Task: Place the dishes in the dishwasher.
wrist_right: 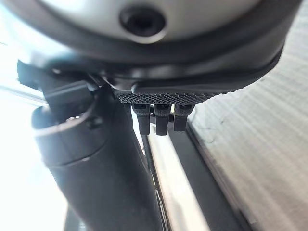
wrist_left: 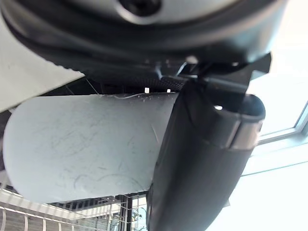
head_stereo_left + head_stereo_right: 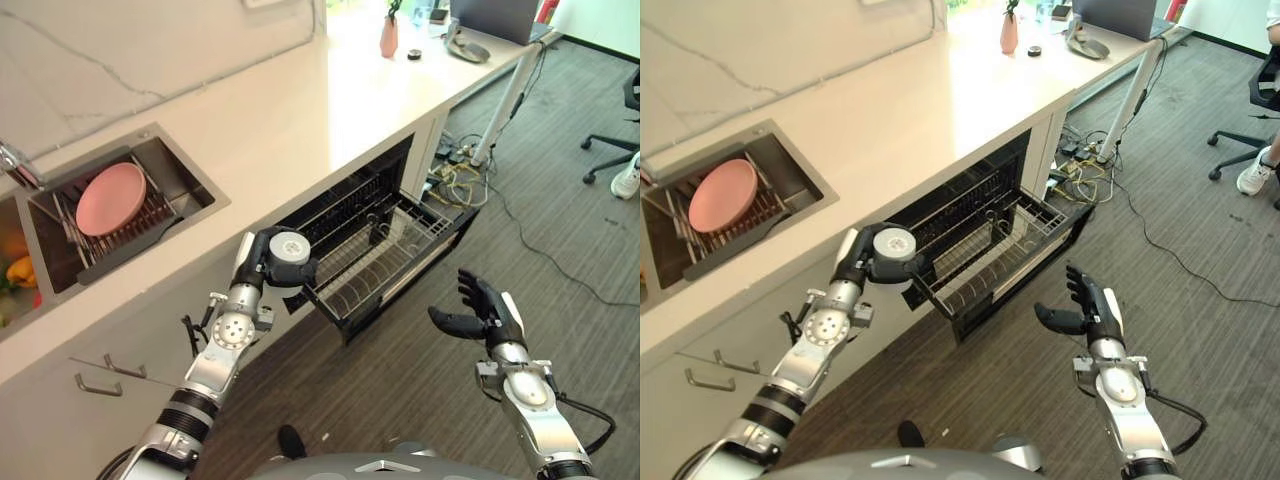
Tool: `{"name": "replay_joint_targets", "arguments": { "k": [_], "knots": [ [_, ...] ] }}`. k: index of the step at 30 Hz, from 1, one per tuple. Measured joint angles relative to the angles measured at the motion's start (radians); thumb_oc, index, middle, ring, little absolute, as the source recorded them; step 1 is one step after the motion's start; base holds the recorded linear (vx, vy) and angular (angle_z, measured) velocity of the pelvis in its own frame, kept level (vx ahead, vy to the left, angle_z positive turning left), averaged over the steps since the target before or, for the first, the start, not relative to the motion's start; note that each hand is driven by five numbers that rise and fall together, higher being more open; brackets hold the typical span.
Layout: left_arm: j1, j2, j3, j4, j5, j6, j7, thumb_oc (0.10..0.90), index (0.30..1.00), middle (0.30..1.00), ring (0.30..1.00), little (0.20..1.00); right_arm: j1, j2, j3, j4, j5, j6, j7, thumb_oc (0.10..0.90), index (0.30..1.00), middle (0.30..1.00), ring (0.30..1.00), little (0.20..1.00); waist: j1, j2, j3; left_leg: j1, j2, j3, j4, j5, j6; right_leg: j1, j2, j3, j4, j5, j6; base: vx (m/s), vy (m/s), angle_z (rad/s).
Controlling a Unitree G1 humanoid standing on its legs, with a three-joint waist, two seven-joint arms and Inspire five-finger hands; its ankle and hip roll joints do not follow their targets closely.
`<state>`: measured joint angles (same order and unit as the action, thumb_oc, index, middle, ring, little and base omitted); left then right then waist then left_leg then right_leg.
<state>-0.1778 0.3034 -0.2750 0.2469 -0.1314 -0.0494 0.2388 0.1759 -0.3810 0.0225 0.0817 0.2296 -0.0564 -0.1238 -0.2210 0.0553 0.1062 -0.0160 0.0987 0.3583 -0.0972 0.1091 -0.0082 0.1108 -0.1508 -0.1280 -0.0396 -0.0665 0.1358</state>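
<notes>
The left hand (image 3: 268,262) sat at the pulled-out dishwasher rack's (image 3: 385,255) near corner, holding a white cup. The right hand (image 3: 485,310) hung open and empty. The pink plate (image 3: 110,198) stayed in the sink's rack (image 3: 140,218): rigid, probably slick and breakable; best pinched at its rim.

Two silver-grey arms with round screw-studded wrist joints and black ribbed forearm bands; each robot hand dark, left (image 3: 272,262) holding a white cup, right (image 3: 482,312) all black
</notes>
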Motion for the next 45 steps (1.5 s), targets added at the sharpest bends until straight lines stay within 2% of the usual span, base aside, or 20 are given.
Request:
{"name": "replay_joint_targets", "arguments": {
  "k": [1, 2, 5, 6, 7, 11, 16, 28, 32, 39, 45],
  "knots": [
    [-0.009, -0.001, -0.016, 0.002, -0.028, -0.002, 0.0, 0.4, 0.3, 0.3, 0.3, 0.3, -0.005, -0.001, 0.002, -0.028, 0.02, -0.01, 0.011, 0.8, 0.9, 0.9, 0.9, 0.9, -0.002, 0.007, -0.007, 0.0, 0.006, 0.008, 0.0, -0.001, -0.017, 0.018, 0.009, 0.001, -0.045, 0.027, -0.021, 0.0, -0.031, -0.07],
    [-0.009, -0.001, -0.016, 0.002, -0.028, -0.002, 0.0, 0.4, 0.3, 0.3, 0.3, 0.3, -0.005, -0.001, 0.002, -0.028, 0.02, -0.01, 0.011, 0.8, 0.9, 0.9, 0.9, 0.9, -0.002, 0.007, -0.007, 0.0, 0.006, 0.008, 0.0, -0.001, -0.017, 0.018, 0.009, 0.001, -0.045, 0.027, -0.021, 0.0, -0.033, -0.14],
    [-0.055, -0.042, -0.038, 0.025, -0.101, -0.008, -0.004, 0.4, 0.3, 0.3, 0.3, 0.3, -0.037, -0.018, 0.002, -0.056, 0.077, -0.032, 0.015, 0.8, 0.9, 0.9, 0.9, 0.9, -0.011, 0.033, -0.02, 0.009, 0.013, 0.015, 0.0, 0.007, -0.039, 0.035, 0.018, 0.0, -0.058, 0.036, -0.032, 0.0, -0.073, -0.05],
    [-0.055, -0.042, -0.038, 0.025, -0.101, -0.008, -0.004, 0.4, 0.3, 0.3, 0.3, 0.3, -0.037, -0.018, 0.002, -0.056, 0.077, -0.032, 0.015, 0.8, 0.9, 0.9, 0.9, 0.9, -0.011, 0.033, -0.02, 0.009, 0.013, 0.015, 0.0, 0.007, -0.039, 0.035, 0.018, 0.0, -0.058, 0.036, -0.032, -0.01, -0.045, 0.0],
    [-0.13, -0.049, -0.066, 0.066, -0.164, -0.011, -0.005, 0.4, 0.3, 0.3, 0.3, 0.3, -0.063, -0.027, 0.008, -0.057, 0.104, -0.032, 0.015, 0.8, 0.9, 0.9, 0.9, 0.9, -0.016, 0.034, -0.021, 0.008, 0.013, 0.015, 0.006, 0.008, -0.039, 0.036, 0.019, -0.001, -0.058, 0.036, -0.032, 0.0, 0.0, 0.0],
    [-0.279, -0.028, -0.106, 0.116, -0.222, -0.019, -0.007, 0.4, 0.3, 0.3, 0.3, 0.3, -0.11, -0.029, 0.084, -0.058, 0.128, -0.037, 0.045, 0.8, 0.9, 0.9, 0.9, 0.9, -0.032, 0.024, -0.022, 0.012, 0.01, 0.015, 0.006, 0.009, -0.038, 0.041, 0.016, -0.006, -0.058, 0.035, -0.031, 0.01, -0.041, 0.02],
    [-0.368, -0.026, -0.111, 0.145, -0.237, -0.037, -0.008, 0.4, 0.3, 0.3, 0.3, 0.3, -0.14, -0.024, 0.127, -0.058, 0.137, -0.037, 0.076, 0.8, 0.9, 0.9, 0.9, 0.9, -0.036, 0.024, -0.022, 0.012, 0.01, 0.009, 0.0, 0.006, -0.04, 0.042, 0.016, -0.011, -0.058, 0.034, -0.03, 0.0, -0.021, 0.03],
    [-0.375, -0.027, -0.119, 0.149, -0.331, -0.038, -0.075, 0.4, 0.3, 0.3, 0.3, 0.3, -0.163, -0.04, 0.134, -0.059, 0.171, -0.034, 0.096, 0.8, 0.9, 0.9, 0.9, 0.9, -0.038, 0.022, -0.022, 0.0, 0.0, 0.003, 0.0, 0.004, -0.042, 0.036, 0.007, -0.019, -0.058, 0.035, -0.029, 0.0, 0.002, 0.01],
    [-0.362, -0.028, -0.142, 0.149, -0.341, -0.038, -0.093, 0.4, 0.3, 0.3, 0.3, 0.3, -0.172, -0.008, 0.131, -0.058, 0.217, -0.034, 0.088, 0.8, 0.9, 0.9, 0.9, 0.9, -0.032, 0.016, -0.023, 0.001, 0.0, -0.009, 0.0, 0.004, -0.042, 0.042, 0.008, -0.03, -0.058, 0.035, -0.029, 0.0, 0.016, 0.08],
    [-0.344, -0.036, -0.143, 0.149, -0.4, -0.035, -0.139, 0.4, 0.3, 0.3, 0.3, 0.3, -0.289, 0.019, 0.163, -0.038, 0.429, -0.032, 0.1, 0.8, 0.9, 0.9, 0.9, 0.9, -0.026, -0.008, -0.027, 0.001, -0.001, -0.01, 0.0, 0.005, -0.04, 0.043, 0.008, -0.031, -0.058, 0.035, -0.029, 0.0, 0.0, 0.0],
    [-0.345, -0.034, -0.144, 0.149, -0.427, -0.035, -0.155, 0.4, 0.3, 0.3, 0.3, 0.3, -0.319, 0.012, 0.193, -0.016, 0.52, -0.029, 0.124, 0.8, 0.9, 0.9, 0.9, 0.9, -0.013, -0.024, -0.037, -0.002, -0.002, -0.014, 0.0, 0.005, -0.04, 0.043, 0.008, -0.035, -0.058, 0.035, -0.029, 0.0, 0.0, 0.0]
  ]
}}
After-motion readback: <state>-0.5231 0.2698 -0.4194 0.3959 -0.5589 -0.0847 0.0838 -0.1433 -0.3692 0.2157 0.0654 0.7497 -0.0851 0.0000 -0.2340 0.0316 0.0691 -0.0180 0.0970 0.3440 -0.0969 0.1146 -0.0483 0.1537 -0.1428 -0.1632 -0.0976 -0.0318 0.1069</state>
